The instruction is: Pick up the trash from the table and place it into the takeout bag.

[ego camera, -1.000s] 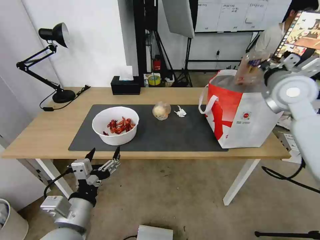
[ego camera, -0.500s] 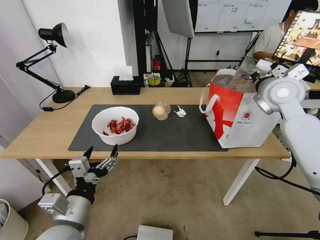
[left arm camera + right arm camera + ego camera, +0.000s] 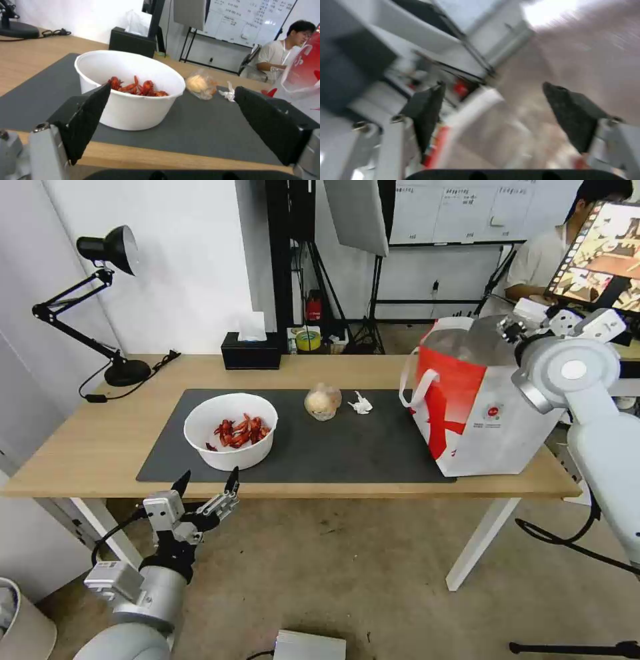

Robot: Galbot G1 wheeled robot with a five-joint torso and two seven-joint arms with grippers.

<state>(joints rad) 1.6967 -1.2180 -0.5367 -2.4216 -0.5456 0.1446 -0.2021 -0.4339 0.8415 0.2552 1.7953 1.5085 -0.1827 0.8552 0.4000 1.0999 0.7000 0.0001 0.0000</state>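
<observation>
Right gripper [image 3: 491, 100] raised over the takeout bag [image 3: 480, 413], elbow bent, fingers spread, released. Left gripper [image 3: 208, 485] in front of the table [image 3: 100, 447] edge, pointing roughly level, fingers apart, empty.

One desk [image 3: 100, 447] carries one dark mat [image 3: 347, 453]. On the mat: one white bowl [image 3: 231, 431] of red shells, one clear-wrapped beige lump [image 3: 323, 401] and one crumpled tissue [image 3: 361, 403], three pieces of trash in all. One red-and-white bag [image 3: 480, 413] stands at the desk's right end. Also on the desk are one black tissue box [image 3: 251, 352] and one black lamp [image 3: 107, 300]. Two grippers: the left gripper [image 3: 207, 487] and the right gripper [image 3: 493, 100], each with two black fingers [image 3: 90, 117] spread apart.
</observation>
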